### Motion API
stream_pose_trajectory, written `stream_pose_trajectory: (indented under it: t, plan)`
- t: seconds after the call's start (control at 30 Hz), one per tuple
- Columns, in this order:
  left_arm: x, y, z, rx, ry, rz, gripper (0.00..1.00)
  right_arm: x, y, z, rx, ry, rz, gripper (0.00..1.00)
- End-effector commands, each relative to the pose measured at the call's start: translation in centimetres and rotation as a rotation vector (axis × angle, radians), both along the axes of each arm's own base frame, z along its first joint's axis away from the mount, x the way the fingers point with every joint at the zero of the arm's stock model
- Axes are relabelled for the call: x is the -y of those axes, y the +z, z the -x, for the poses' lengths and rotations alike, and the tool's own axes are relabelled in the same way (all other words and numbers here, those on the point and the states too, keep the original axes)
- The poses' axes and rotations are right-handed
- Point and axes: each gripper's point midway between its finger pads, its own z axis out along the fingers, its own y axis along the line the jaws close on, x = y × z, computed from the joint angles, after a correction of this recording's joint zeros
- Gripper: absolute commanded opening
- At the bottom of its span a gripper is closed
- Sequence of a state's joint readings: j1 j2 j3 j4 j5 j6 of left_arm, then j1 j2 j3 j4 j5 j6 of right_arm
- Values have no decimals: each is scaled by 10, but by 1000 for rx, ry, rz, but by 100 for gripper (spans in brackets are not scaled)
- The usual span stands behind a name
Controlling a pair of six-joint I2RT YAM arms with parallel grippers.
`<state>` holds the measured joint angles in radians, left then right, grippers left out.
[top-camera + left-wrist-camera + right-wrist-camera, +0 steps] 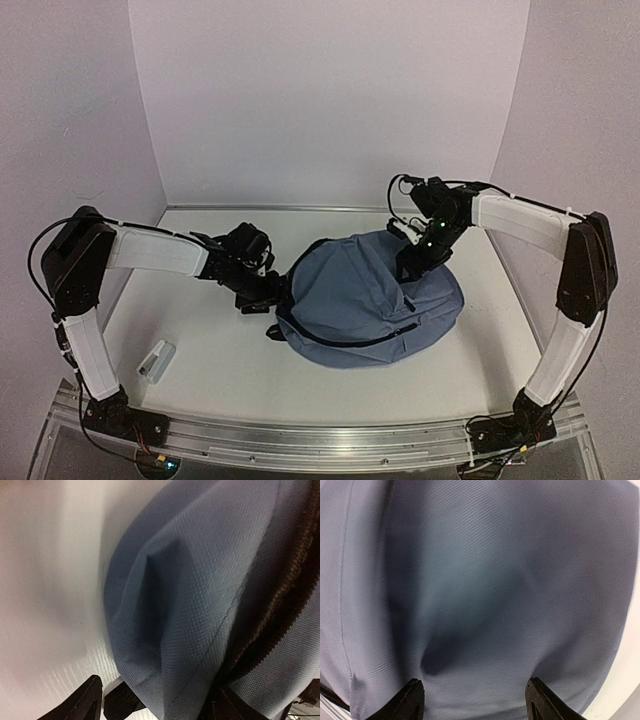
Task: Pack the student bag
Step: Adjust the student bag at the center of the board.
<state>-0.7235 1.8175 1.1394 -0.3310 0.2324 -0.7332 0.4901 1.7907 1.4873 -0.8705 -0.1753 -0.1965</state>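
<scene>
Slate-blue cloth of the student bag [370,300], slumped mid-table [220,370], fills both wrist views. The left gripper [156,695] has its fingers apart astride a fold at the bag's left edge. The right gripper [476,697] is also spread, pressed against the far right side. Neither visibly bites cloth. Closing on such slack weave could catch only one thin layer, which may slip free. Uneven pulls might twist the bag or drag it sideways.
</scene>
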Motion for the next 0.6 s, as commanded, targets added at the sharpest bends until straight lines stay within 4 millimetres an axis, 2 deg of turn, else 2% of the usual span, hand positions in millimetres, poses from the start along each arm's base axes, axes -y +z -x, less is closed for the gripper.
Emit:
stream_pose_trajectory:
  t: [0.0,0.07,0.13,0.27,0.37,0.5,0.57]
  plan:
    - [24,2,2,27,-35,24,75,-19,42,-10,67,34,-123,69]
    - [30,12,6,53,-44,59,81,-37,63,2,63,80,-218,68]
    - [31,23,7,76,-37,91,80,-56,80,16,52,135,-304,66]
    - [22,37,9,104,-9,99,58,-94,94,41,37,239,-369,63]
    - [20,40,15,93,-8,100,34,-121,84,56,17,305,-353,62]
    - [18,41,24,77,0,117,2,-145,52,69,-70,340,-344,56]
    - [18,43,30,77,-4,127,0,-153,35,73,-111,345,-350,54]
